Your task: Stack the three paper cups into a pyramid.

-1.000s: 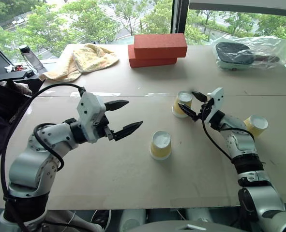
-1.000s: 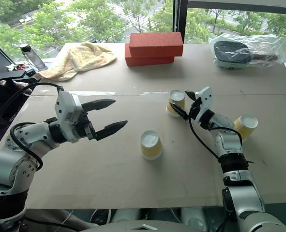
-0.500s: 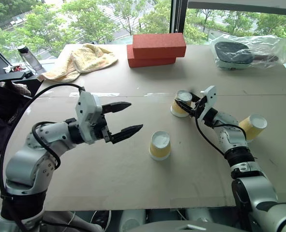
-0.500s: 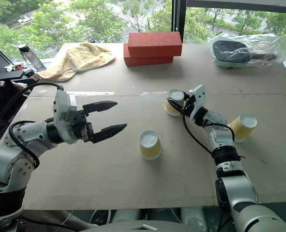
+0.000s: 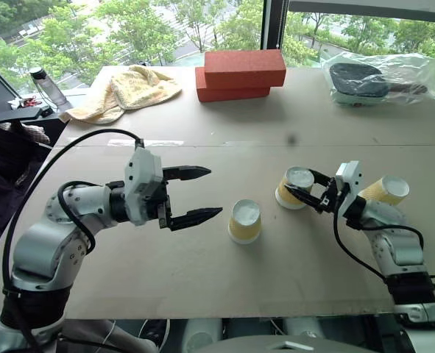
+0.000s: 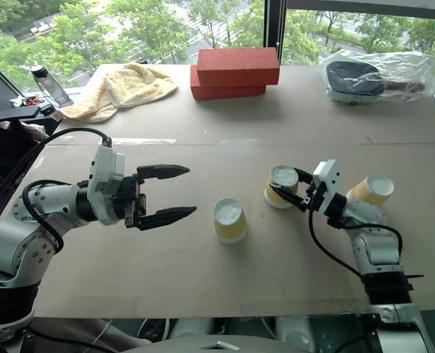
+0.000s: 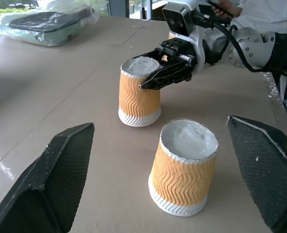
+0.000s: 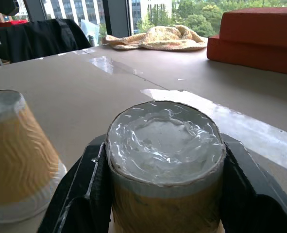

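three ribbed yellow-tan paper cups: middle cup (image 5: 244, 221) upside down on the table (image 5: 202, 272); second cup (image 5: 294, 187) upside down, just right; third cup (image 5: 386, 190) upside down, far right.

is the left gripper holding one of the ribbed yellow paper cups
No, the left gripper hangs open beside the middle ribbed yellow paper cup, touching nothing.

The paper cups (image 7: 139, 97) are showing ribbed, matt yellow-tan sides and smooth white bases. The table (image 5: 202, 272) is presenting matt brown board. The towel (image 5: 129, 90) is looking like soft terry cloth. The black gripper fingers (image 7: 51, 177) are showing finely textured pads.
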`<state>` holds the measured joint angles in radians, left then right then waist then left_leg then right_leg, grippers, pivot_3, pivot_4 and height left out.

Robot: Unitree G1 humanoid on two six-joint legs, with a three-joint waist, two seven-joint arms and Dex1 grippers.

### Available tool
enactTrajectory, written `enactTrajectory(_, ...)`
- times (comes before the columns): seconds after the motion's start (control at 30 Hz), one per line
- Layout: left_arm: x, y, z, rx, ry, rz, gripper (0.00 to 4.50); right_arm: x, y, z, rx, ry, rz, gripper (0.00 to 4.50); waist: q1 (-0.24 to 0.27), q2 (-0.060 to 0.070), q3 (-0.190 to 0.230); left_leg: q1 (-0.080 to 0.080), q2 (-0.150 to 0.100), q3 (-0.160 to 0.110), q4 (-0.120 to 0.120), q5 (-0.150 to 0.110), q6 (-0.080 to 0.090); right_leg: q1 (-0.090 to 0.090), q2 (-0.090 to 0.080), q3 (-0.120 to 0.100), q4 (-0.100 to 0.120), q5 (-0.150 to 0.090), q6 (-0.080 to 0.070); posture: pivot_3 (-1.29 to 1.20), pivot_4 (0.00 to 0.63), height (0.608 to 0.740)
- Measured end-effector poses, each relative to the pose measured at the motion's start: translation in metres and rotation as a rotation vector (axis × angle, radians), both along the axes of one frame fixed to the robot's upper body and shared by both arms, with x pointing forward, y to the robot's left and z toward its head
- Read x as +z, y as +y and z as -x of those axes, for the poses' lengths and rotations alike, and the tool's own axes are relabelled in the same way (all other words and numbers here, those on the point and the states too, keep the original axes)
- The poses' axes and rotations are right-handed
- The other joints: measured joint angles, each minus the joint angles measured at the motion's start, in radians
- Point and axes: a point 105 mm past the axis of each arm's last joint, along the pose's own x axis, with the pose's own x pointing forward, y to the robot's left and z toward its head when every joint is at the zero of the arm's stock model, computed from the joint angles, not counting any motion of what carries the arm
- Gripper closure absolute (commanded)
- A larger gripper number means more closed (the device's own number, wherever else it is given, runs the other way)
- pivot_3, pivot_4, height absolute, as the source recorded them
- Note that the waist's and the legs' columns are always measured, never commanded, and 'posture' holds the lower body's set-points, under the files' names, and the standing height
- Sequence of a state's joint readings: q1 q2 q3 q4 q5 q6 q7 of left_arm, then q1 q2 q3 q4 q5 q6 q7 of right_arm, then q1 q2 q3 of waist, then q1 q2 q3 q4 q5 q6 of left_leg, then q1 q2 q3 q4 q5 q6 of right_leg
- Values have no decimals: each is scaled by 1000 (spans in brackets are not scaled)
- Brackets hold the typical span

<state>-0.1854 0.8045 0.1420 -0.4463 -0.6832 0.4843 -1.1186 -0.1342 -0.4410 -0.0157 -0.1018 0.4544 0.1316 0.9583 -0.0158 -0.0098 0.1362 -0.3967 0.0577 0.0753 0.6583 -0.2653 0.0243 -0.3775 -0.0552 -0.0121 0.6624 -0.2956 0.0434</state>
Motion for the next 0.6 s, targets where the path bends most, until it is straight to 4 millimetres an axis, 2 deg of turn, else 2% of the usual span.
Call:
enactTrajectory(0.07, -1, 2, 1, -23, 0, -28, 0, -3, 1, 21, 60, 19, 19, 2510, 0, 0, 0, 1, 0, -1, 0, -1, 1, 0, 1, 0, 0, 0, 0, 0, 150, 730)
enactTrajectory(0.13, -5, 5, 0, -28, 14, -50, 0, -5, 5, 29, 96, 33, 29, 2510, -1, 0, 0, 2, 0, 0, 0, -2, 3, 0, 3, 0, 1, 0, 0, 0, 150, 730)
enactTrajectory(0.23, -10, 3, 2, -68, 27, -66, 0, -4, 16, 31, 108, 30, 3, 2510, 2, -1, 1, 2, 0, 1, 0, -2, 3, 0, 2, 0, 0, 0, 0, 0, 150, 730)
enactTrajectory(0.33, -9, 2, 2, -90, 13, -74, 0, -10, 27, 34, 135, 15, 57, 2510, 9, -1, 1, 0, -1, 0, 0, -2, 3, 0, 2, -1, -1, 0, 0, 0, 150, 730)
enactTrajectory(0.6, -7, -3, 2, -137, 3, -88, 0, -13, 35, 35, 147, -11, 40, 2510, 8, -3, 2, 0, -1, 0, 1, 0, 0, -1, 3, -1, 0, 0, 0, 0, 150, 730)
